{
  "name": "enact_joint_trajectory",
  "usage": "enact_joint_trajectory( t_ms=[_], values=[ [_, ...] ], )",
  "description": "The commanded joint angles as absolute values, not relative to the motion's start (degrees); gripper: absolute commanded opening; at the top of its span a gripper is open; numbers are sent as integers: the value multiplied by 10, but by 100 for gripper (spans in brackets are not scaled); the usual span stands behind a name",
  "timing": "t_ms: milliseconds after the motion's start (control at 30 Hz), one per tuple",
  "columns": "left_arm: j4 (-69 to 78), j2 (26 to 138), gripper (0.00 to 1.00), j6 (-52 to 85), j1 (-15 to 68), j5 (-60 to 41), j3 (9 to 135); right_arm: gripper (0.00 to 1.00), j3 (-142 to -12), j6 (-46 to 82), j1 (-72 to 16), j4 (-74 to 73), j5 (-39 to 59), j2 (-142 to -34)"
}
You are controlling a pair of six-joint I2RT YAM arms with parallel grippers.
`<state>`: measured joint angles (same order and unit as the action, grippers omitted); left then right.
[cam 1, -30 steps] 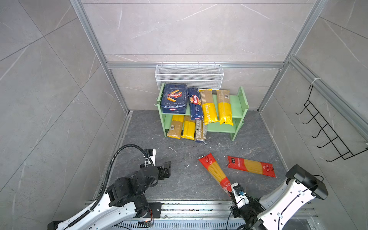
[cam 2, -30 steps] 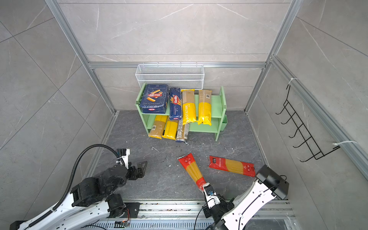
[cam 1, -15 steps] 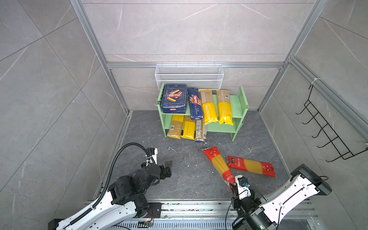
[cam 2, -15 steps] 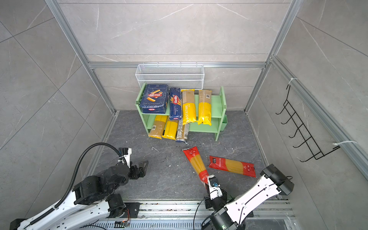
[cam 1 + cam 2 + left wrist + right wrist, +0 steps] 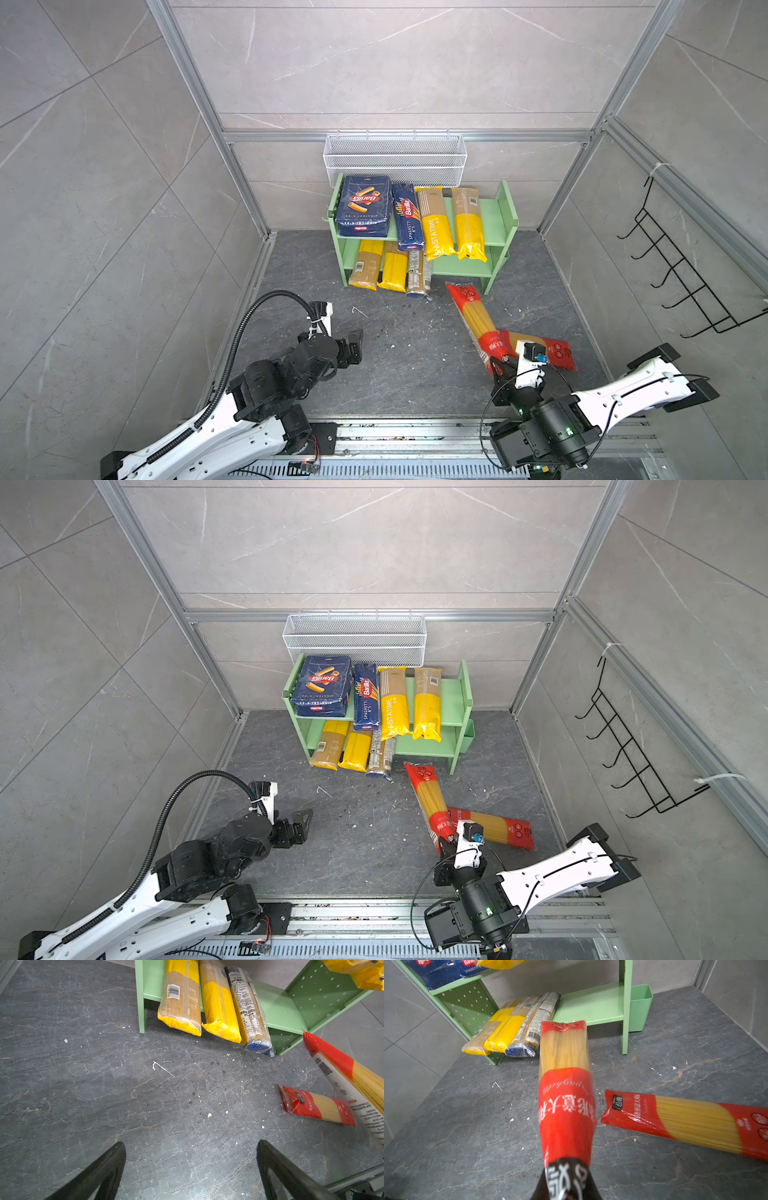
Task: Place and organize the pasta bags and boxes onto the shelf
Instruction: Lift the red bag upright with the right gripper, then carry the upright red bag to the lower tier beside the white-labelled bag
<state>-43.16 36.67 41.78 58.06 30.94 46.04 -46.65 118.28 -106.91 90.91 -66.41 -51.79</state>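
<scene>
My right gripper (image 5: 566,1186) is shut on the near end of a red-ended spaghetti bag (image 5: 564,1076), lifted and pointing at the lower tier of the pale green shelf (image 5: 500,216). In a top view the bag's (image 5: 473,316) far end is close to the shelf's right leg. A second red-ended bag (image 5: 557,353) lies flat on the floor beside the right gripper (image 5: 496,361). Two blue pasta boxes (image 5: 363,205) and two yellow bags (image 5: 434,224) lie on the top tier, three bags (image 5: 392,270) on the lower. My left gripper (image 5: 191,1147) stands open and empty over bare floor.
A white wire basket (image 5: 395,160) hangs behind the shelf. A black hook rack (image 5: 681,274) is on the right wall. A small green bin (image 5: 638,1007) sits against the shelf's right side. The right half of the lower tier (image 5: 589,1007) is bare.
My right gripper has carried the red-ended bag forward and to the right, so its far end now nears the shelf and its near end overlaps the other red bag in the top views. The left gripper stays open, nearly unmoved.
</scene>
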Motion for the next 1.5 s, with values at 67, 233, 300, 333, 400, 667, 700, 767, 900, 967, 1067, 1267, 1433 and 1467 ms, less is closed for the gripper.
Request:
enact_joint_trajectory(
  t_ms=[67, 233, 300, 333, 400, 667, 700, 767, 900, 967, 1067, 1267, 1433, 1467],
  values=[
    [-406, 399, 100, 389, 577, 315, 492, 0, -497, 1155, -1041, 1005, -765, -519],
    [-389, 424, 100, 383, 577, 312, 497, 0, -502, 1163, -1026, 1005, -762, -540],
    [-384, 424, 100, 381, 577, 312, 500, 0, -506, 1165, -1019, 1004, -764, -553],
    [-384, 423, 100, 379, 577, 312, 501, 0, -509, 1167, -1017, 1003, -765, -559],
    [-383, 423, 100, 377, 577, 312, 504, 0, -516, 1173, -1010, 1005, -768, -568],
    [-385, 426, 100, 370, 577, 316, 511, 0, -537, 1040, -975, 894, -768, -567],
    [-385, 426, 100, 369, 577, 316, 511, 0, -539, 998, -968, 858, -766, -568],
    [-386, 424, 100, 367, 576, 318, 512, 0, -538, 925, -949, 790, -759, -570],
    [-394, 415, 100, 361, 575, 322, 515, 0, -513, 707, -889, 588, -711, -542],
    [-401, 411, 100, 359, 575, 327, 516, 0, -478, 591, -845, 456, -665, -523],
    [-410, 397, 100, 359, 575, 336, 516, 0, -477, 526, -798, 403, -637, -529],
    [-430, 366, 100, 355, 574, 355, 515, 0, -490, 402, -712, 292, -559, -546],
    [-441, 360, 100, 348, 574, 365, 523, 0, -504, 368, -665, 249, -524, -577],
    [-442, 361, 100, 346, 574, 367, 525, 0, -505, 360, -658, 242, -517, -580]
  ],
)
